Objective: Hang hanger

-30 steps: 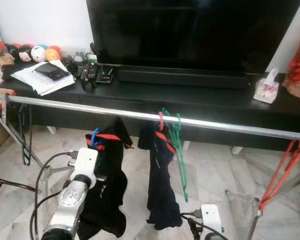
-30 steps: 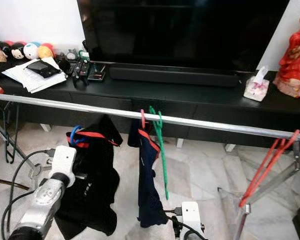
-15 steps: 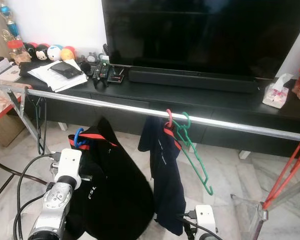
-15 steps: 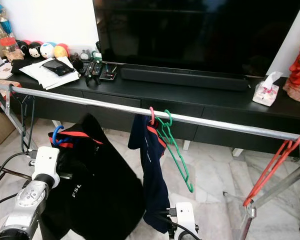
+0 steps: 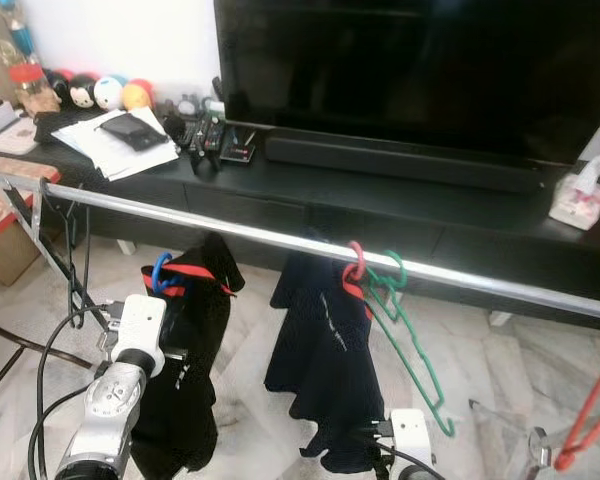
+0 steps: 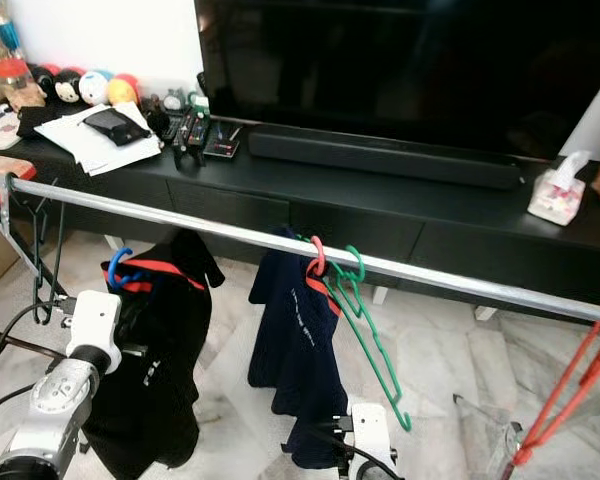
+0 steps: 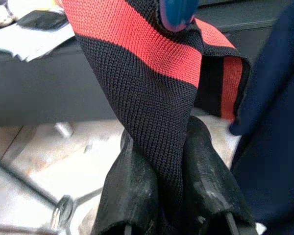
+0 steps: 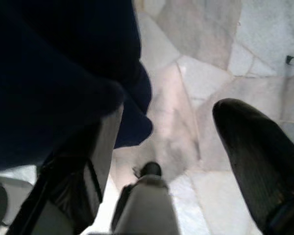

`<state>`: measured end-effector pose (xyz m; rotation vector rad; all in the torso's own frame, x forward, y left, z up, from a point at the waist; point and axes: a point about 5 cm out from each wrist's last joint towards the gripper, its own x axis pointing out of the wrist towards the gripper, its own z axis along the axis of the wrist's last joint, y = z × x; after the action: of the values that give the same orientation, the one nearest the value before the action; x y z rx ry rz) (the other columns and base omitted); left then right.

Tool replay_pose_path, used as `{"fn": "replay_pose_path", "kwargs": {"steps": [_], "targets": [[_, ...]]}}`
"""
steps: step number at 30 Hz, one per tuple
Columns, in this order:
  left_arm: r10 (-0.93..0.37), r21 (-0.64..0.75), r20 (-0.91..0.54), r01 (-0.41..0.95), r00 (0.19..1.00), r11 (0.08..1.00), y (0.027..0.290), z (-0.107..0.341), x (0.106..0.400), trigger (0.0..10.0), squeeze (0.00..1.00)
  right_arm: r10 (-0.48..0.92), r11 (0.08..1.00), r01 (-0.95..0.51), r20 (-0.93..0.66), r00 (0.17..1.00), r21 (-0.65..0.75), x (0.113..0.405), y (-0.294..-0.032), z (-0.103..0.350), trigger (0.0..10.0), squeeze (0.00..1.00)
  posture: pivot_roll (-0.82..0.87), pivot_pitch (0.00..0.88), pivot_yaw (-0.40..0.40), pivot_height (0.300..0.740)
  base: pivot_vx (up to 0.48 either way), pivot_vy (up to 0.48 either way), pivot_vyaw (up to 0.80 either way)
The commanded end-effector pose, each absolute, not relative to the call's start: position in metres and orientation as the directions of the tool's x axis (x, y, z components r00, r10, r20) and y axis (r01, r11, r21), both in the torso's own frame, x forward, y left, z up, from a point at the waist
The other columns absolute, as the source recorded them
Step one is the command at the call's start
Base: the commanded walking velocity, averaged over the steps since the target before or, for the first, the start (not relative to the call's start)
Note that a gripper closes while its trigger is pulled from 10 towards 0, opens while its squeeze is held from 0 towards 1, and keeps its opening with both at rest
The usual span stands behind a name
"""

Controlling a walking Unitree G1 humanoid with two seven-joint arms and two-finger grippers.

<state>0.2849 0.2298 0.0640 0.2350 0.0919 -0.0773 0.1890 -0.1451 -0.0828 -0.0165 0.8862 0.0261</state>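
Note:
A silver rail [image 5: 230, 231] runs across in front of me. My left gripper [image 7: 164, 149] is shut on a black garment with red stripes [image 5: 185, 370]. That garment hangs on a blue hanger [image 5: 160, 272] whose hook sits below the rail, apart from it. A navy garment [image 5: 325, 350] on a pink hanger [image 5: 355, 263] hangs from the rail. Beside it hangs a bare green hanger [image 5: 412, 345]. My right gripper [image 8: 171, 142] is open low by the navy garment's hem, above the floor.
Behind the rail stands a black TV console [image 5: 450, 205] with a TV [image 5: 420, 70], papers [image 5: 120, 140], remotes and a tissue box [image 5: 580, 205]. A black hanger [image 5: 80, 250] hangs at the rail's left end, a red one [image 5: 592, 420] at the right. Cables trail by my left arm.
The camera has shifted and tilted. The black garment in my left gripper has swung back in and hangs narrower. The navy garment and green hanger still sway on the rail.

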Motion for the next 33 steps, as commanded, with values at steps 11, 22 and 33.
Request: {"fn": "replay_pose_path", "kwargs": {"steps": [11, 22, 33], "targets": [[-0.268, 0.246, 0.020, 0.255, 0.963, 0.935, 0.210, 0.092, 0.290, 10.0, 0.00, 0.007, 0.999, -0.034, -0.789, 0.614, -0.017, 0.185, -0.151, -0.085, 10.0, 0.00, -0.04, 0.041, -0.030, 0.740, 0.000, 0.000, 0.00], [-0.397, 0.276, -0.021, 0.387, 0.917, 0.880, 0.196, 0.103, 0.311, 10.0, 0.00, 0.011, 0.999, -0.040, -0.790, 0.613, -0.017, 0.185, -0.151, -0.085, 10.0, 0.00, -0.04, 0.043, -0.032, 0.740, 0.000, 0.000, 0.00], [-0.434, 0.301, -0.101, 0.443, 0.895, 0.845, 0.181, 0.107, 0.340, 10.0, 0.00, 0.018, 0.998, -0.057, -0.792, 0.610, -0.021, 0.185, -0.150, -0.085, 10.0, 0.00, -0.05, 0.034, -0.022, 0.740, 0.000, 0.000, 0.00]]}}
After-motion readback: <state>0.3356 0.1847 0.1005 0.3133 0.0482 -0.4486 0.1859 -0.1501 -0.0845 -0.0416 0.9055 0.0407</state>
